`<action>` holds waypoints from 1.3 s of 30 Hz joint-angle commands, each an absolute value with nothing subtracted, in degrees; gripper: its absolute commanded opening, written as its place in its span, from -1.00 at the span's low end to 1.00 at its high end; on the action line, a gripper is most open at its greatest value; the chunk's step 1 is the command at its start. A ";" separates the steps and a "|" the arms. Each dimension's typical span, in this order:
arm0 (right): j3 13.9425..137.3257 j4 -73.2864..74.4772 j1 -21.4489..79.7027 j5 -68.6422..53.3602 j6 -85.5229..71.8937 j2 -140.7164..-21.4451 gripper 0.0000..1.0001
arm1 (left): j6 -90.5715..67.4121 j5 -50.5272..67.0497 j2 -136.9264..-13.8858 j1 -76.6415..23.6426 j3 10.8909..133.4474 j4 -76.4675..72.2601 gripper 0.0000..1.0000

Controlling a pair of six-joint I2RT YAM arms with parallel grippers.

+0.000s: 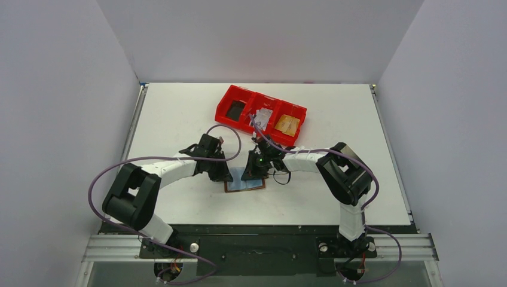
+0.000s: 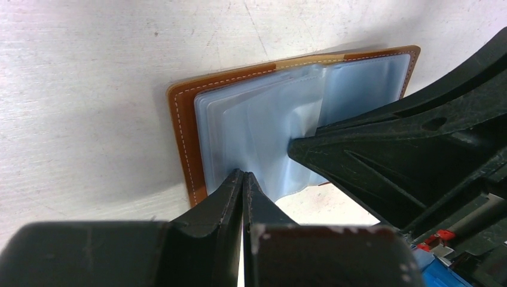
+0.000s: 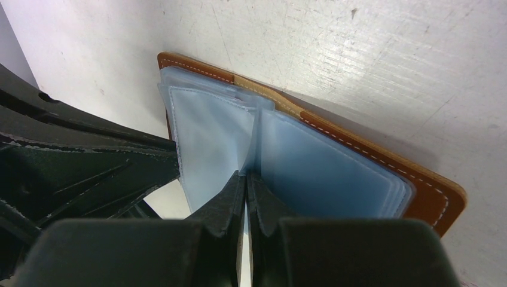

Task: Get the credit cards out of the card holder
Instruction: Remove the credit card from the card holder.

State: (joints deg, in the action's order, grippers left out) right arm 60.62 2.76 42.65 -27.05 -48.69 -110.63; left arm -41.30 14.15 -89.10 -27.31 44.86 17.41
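While the card holder (image 2: 181, 119) lay open on the worktop (image 1: 179, 119), left jaws sat clenched at the near edge of its clear sleeves (image 2: 263, 137); right jaws clenched at the fold, possibly pinching a leaf. Step: leafing for credit cards, none visible. Next: part one pocket.

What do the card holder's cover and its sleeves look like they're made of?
Cover: seemingly leather or an imitation, tan-brown and matte, with pale stitching along its edge. Sleeves: clear soft plastic, likely vinyl, slightly glossy; they crease and show the layers beneath.
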 commanded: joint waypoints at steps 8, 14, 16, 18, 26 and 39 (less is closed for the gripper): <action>58.41 8.76 42.98 -18.52 -45.96 -114.15 -1.00 | -41.20 13.62 -93.23 -29.09 45.98 13.79 -1.00; 58.79 9.54 43.06 -17.62 -45.62 -112.67 -0.96 | -41.72 13.71 -94.19 -29.48 46.51 13.56 -1.00; 58.98 9.70 43.07 -17.46 -45.66 -111.40 -0.76 | -41.93 13.62 -94.19 -29.53 46.57 13.62 -1.00; 59.43 9.87 43.06 -17.55 -45.76 -109.86 -0.57 | -41.97 13.44 -94.19 -29.53 46.72 13.81 -1.00; 62.21 12.80 42.66 -17.11 -46.25 -102.18 -0.26 | -42.14 12.98 -94.18 -29.53 46.98 14.20 -1.00; 62.89 17.64 40.67 -12.75 -45.79 -93.30 -0.22 | -41.84 14.90 -91.91 -31.28 51.80 15.20 -1.00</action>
